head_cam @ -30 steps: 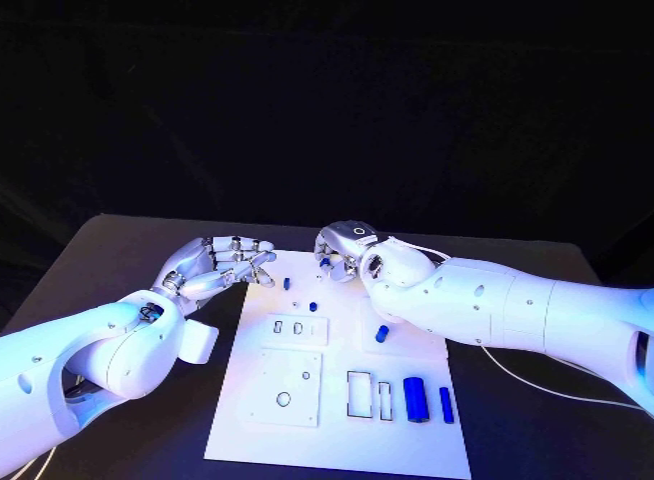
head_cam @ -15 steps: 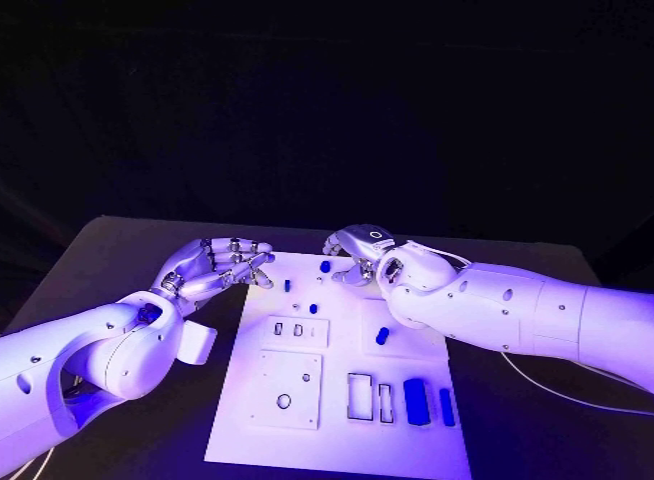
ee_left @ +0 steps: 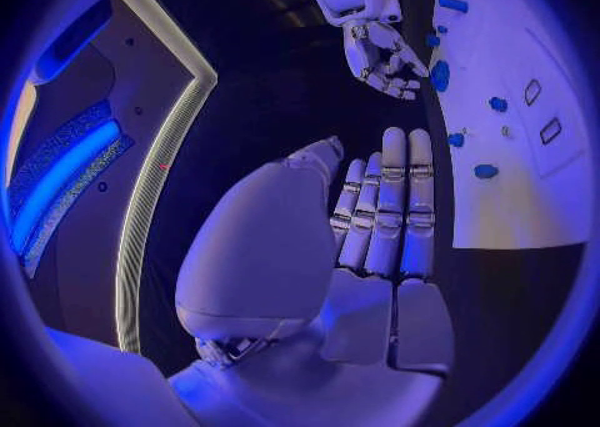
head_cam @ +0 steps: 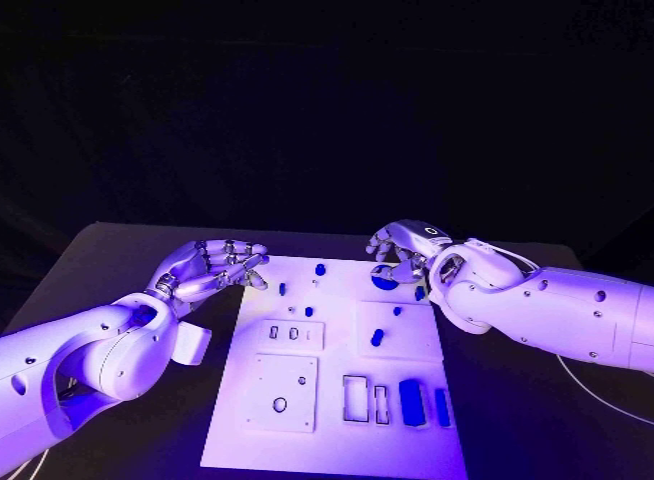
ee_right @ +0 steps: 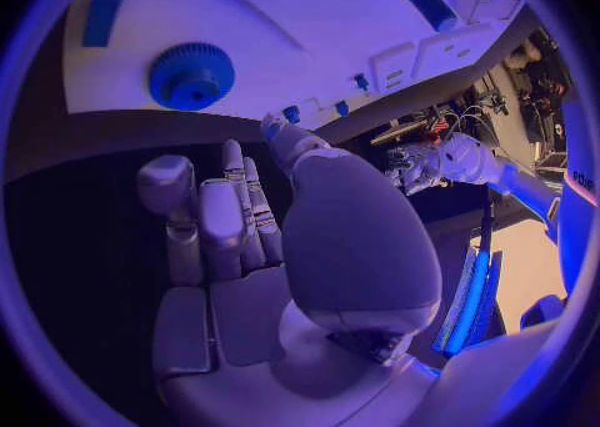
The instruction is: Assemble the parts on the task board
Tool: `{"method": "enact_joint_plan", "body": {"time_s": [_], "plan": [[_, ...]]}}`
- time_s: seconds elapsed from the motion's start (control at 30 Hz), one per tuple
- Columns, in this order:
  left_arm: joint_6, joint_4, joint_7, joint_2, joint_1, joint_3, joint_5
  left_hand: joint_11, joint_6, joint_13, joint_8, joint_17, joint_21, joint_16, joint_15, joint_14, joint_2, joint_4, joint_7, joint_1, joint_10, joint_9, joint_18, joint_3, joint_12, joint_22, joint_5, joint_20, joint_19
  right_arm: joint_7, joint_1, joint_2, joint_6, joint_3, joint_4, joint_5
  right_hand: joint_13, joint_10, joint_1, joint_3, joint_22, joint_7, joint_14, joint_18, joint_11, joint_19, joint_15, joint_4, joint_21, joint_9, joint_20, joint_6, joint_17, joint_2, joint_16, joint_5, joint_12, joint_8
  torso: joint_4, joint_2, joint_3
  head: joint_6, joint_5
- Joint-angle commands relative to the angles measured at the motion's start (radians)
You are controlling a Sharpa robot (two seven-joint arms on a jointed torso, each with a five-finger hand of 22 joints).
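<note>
Left wrist view. The left hand (ee_left: pixel 375 247), silver and many-fingered, lies with its fingers (ee_left: pixel 398 197) straight and close together, thumb alongside; nothing in it. The fingertips reach toward the edge of the white plate task board (ee_left: pixel 525 197) on the black bench (ee_left: pixel 300 87). Near that board edge sit small round blue parts (ee_left: pixel 485 171), and a larger blue round part (ee_left: pixel 440 75) further along it. Beyond the left hand's fingertips, the right hand (ee_left: pixel 381 52) hangs with fingers curled, just beside the larger blue part; contact cannot be told.
</note>
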State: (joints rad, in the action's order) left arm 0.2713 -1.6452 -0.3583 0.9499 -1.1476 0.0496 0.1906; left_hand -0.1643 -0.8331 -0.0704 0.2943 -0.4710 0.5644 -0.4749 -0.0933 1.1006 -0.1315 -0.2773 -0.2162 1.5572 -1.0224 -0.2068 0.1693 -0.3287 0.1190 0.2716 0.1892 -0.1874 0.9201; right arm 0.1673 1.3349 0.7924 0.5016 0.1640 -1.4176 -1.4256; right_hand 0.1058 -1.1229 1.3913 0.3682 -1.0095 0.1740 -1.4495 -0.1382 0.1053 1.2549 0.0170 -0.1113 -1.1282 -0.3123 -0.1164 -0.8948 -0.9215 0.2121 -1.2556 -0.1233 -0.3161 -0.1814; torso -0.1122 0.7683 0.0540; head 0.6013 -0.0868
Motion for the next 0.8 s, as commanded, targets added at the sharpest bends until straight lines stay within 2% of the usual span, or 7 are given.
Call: {"method": "enact_joint_plan", "body": {"time_s": [0.03,0.1,0.13,0.17,0.33,0.5,0.8], "plan": [[-0.023,0.001,-0.004,-0.002,-0.001,0.001,-0.009,-0.001,0.006,-0.001,0.004,-0.001,0.006,-0.006,0.001,-0.005,0.001,0.0,-0.017,-0.013,-0.006,-0.001,0.01,-0.007,-0.004,0.001,-0.005,0.0,-0.01,-0.014,0.001,0.021,-0.039,-0.001,-0.008,0.135,0.042,-0.093,-0.021,-0.041,-0.055,-0.009,-0.013,0.028,-0.027,0.034,-0.015,-0.025,-0.043,-0.001,0.008,0.017,-0.039,0.04,-0.026,-0.098,-0.065,0.009,0.006,-0.002,-0.0026,0.0,-0.001],[-0.024,0.003,-0.004,-0.003,-0.001,0.001,-0.009,-0.001,0.006,-0.001,0.004,-0.001,0.006,-0.006,0.001,-0.005,0.001,0.0,-0.017,-0.013,-0.006,-0.001,0.01,-0.007,-0.004,0.001,-0.005,0.0,-0.01,-0.016,0.001,0.037,-0.06,-0.001,-0.006,0.162,0.093,-0.103,-0.012,-0.092,-0.092,-0.016,-0.021,0.035,-0.035,0.054,-0.024,-0.039,-0.071,-0.007,0.016,0.025,-0.077,0.041,-0.051,-0.125,-0.121,0.006,0.0067,-0.001,-0.0035,0.001,-0.002],[-0.025,0.003,-0.004,-0.004,-0.001,0.001,-0.009,-0.001,0.006,-0.001,0.004,-0.001,0.006,-0.006,0.001,-0.005,0.001,0.0,-0.017,-0.013,-0.006,-0.001,0.01,-0.007,-0.004,0.001,-0.005,0.0,-0.01,-0.015,0.001,0.042,-0.072,-0.001,-0.003,0.173,0.171,-0.11,0.0,-0.153,-0.142,-0.021,-0.04,0.045,-0.042,0.081,-0.029,-0.058,-0.111,-0.015,0.021,0.03,-0.168,0.035,-0.102,-0.129,-0.212,-0.004,0.0073,-0.001,-0.0042,0.002,-0.002],[-0.025,0.004,-0.004,-0.004,-0.001,0.001,-0.01,-0.001,0.006,-0.001,0.004,-0.001,0.006,-0.006,0.001,-0.005,0.001,0.0,-0.017,-0.013,-0.006,-0.001,0.01,-0.007,-0.004,0.001,-0.005,0.0,-0.01,-0.013,0.001,0.047,-0.082,-0.001,0.001,0.183,0.287,-0.041,0.037,-0.219,-0.174,-0.02,-0.047,0.054,-0.053,0.096,-0.031,-0.082,-0.134,-0.027,0.021,0.041,-0.219,0.018,-0.136,-0.139,-0.33,-0.018,0.0073,0.0,-0.0049,0.002,-0.002],[-0.028,0.007,-0.003,-0.007,-0.001,0.001,-0.01,-0.001,0.007,-0.002,0.004,-0.002,0.007,-0.007,0.001,-0.006,0.0,0.001,-0.017,-0.013,-0.006,-0.002,0.01,-0.008,-0.005,0.001,-0.006,0.0,-0.011,-0.003,0.001,0.047,-0.126,-0.001,0.032,0.242,0.924,-0.154,0.087,-0.296,-0.307,-0.017,-0.085,0.077,-0.035,0.164,-0.021,-0.176,-0.237,-0.053,0.016,0.06,-0.449,-0.004,-0.247,-0.147,-0.883,-0.058,0.0037,-0.001,-0.0022,0.004,-0.006],[-0.03,0.009,-0.002,-0.008,-0.001,0.001,-0.01,-0.001,0.007,-0.002,0.004,-0.002,0.007,-0.007,0.001,-0.006,0.0,0.001,-0.017,-0.013,-0.006,-0.002,0.01,-0.008,-0.005,0.001,-0.006,0.0,-0.011,0.004,0.001,0.038,-0.148,-0.001,0.06,0.275,1.13,-0.236,0.089,-0.306,-0.356,-0.011,-0.097,0.087,-0.028,0.189,-0.013,-0.177,-0.275,-0.061,0.008,0.073,-0.526,-0.014,-0.278,-0.149,-1.034,-0.074,0.002,-0.001,-0.0012,0.007,-0.007],[-0.033,0.012,-0.001,-0.011,-0.001,0.001,-0.01,-0.001,0.007,-0.002,0.004,-0.002,0.007,-0.007,0.001,-0.006,0.0,0.001,-0.017,-0.013,-0.006,-0.002,0.01,-0.008,-0.005,0.001,-0.006,0.0,-0.011,0.005,-0.008,0.001,-0.171,-0.001,0.109,0.3,1.19,-0.263,0.088,-0.306,-0.363,-0.009,-0.1,0.087,-0.025,0.19,-0.01,-0.177,-0.279,-0.065,0.005,0.074,-0.543,-0.022,-0.284,-0.145,-1.076,-0.083,-0.0001,0.0,-0.0004,0.012,-0.004]]}}
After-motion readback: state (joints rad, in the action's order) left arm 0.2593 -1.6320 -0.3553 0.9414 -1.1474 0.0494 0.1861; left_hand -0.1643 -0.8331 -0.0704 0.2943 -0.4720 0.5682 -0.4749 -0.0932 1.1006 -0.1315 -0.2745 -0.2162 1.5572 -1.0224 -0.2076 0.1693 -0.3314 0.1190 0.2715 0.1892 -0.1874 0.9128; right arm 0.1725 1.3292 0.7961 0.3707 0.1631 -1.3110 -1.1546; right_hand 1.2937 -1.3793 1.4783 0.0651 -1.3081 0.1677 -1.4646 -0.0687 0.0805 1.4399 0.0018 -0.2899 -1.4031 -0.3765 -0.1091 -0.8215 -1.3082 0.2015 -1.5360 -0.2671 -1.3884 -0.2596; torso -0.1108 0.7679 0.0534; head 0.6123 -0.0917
